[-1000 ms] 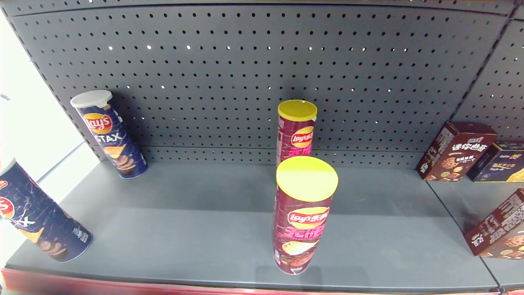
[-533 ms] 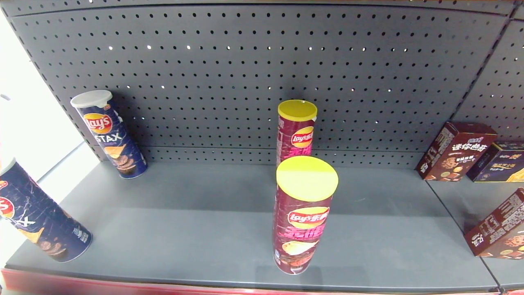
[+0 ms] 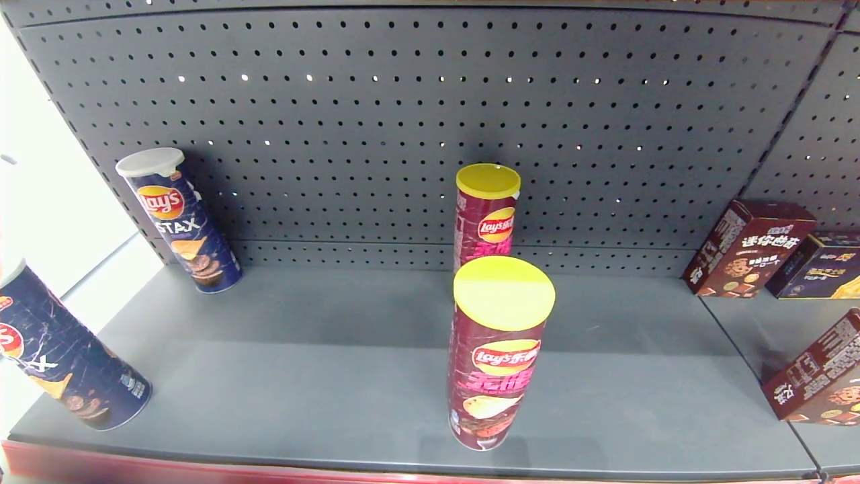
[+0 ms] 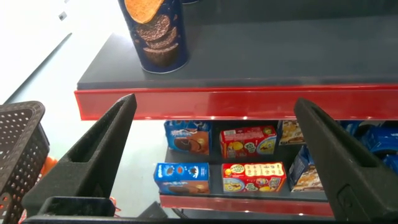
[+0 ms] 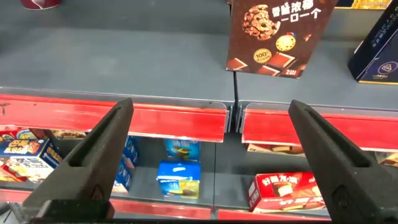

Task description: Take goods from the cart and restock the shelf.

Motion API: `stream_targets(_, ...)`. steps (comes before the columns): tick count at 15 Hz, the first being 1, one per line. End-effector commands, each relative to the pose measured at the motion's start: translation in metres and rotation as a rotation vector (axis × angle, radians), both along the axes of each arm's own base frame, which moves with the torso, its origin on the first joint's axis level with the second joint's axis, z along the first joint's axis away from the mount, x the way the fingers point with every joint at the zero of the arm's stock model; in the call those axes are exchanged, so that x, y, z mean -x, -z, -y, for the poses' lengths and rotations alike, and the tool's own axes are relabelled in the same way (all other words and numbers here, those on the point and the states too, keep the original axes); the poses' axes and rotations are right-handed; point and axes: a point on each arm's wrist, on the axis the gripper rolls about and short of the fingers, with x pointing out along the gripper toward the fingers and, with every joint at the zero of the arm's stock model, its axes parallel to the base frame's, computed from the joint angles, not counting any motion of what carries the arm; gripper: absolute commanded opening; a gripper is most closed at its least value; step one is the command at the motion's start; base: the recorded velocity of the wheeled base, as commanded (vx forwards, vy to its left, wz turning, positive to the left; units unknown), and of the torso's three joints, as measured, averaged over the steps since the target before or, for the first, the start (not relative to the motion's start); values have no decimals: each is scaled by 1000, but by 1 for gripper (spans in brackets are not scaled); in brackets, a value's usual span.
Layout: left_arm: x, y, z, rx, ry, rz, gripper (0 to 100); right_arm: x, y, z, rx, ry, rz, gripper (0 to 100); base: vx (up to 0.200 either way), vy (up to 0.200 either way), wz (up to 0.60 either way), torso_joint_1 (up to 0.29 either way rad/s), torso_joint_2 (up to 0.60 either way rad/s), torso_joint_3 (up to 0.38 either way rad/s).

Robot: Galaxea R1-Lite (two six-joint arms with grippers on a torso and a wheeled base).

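Upper shelf, grey, with a perforated back panel. It carries four upright crisp tubes.

Two maroon tubes have yellow lids. The front maroon tube is near the shelf lip, and the rear maroon tube is directly behind it against the panel. Each label carries a round red-and-yellow logo, and the front one also pictures crisps.

Two navy tubes have pale lids. The rear navy tube is at the back left, and the front navy tube is at the front left corner. Both have the same round logo and pictured crisps.

On the neighbouring bay, brown biscuit boxes picture cookies.

The left gripper is below the red shelf edge, spread wide and holding nothing. A black mesh basket is beside it. Blue and red snack boxes sit on the lower tier.

The right gripper is likewise spread wide and empty, level with the red edge, with one brown box above it.
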Motion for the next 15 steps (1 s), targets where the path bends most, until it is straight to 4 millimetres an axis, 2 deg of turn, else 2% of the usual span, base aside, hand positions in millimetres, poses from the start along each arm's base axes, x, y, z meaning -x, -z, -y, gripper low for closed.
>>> stream_targets(1,0,0,0,0,-1,-1,100,0,0,0,0,0,-3,100,0,0,0,0,0,0)
stream_targets(9,0,0,0,-3,7,-1,100,0,0,0,0,-5,-5,100,0,0,0,0,0,0)
stream_targets(11,0,0,0,3,4,-1,100,0,0,0,0,-3,-3,100,-200,0,0,0,5,-5)
stream_targets(15,0,0,0,22,8,0,100,0,0,0,0,-3,-3,100,0,0,0,0,0,0)
